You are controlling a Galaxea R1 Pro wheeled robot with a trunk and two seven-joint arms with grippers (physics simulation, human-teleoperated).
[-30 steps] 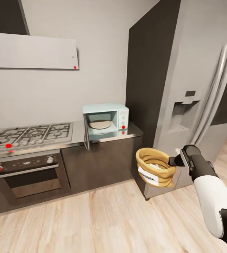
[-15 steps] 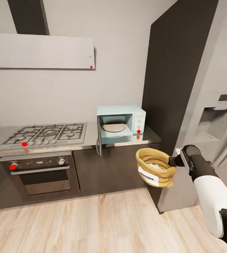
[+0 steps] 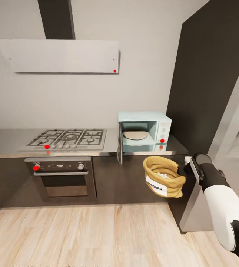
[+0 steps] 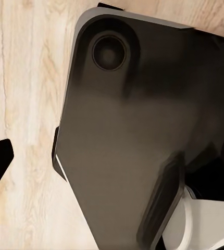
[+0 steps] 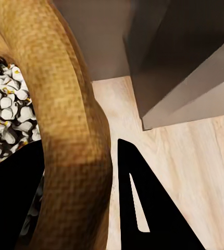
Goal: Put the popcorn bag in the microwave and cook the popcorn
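Bag in transit toward the microwave. I hold the bag (image 3: 163, 176) in the right gripper (image 3: 184, 170), whose fingers pinch the rolled rim: in the right wrist view one dark finger (image 5: 143, 203) lies outside the rim and the other inside, the cloth (image 5: 73, 140) between them. Pale popcorn (image 5: 5, 104) shows in the bag's mouth. The bag hangs upright over the floor (image 3: 97, 233), in front of the dark cabinets. The microwave (image 3: 145, 128) stands on the countertop (image 3: 8, 139), door swung open, cavity facing me. From the gripper it lies up, forward and a little to my left, so I judge the right arm nearer. The left gripper is open and empty
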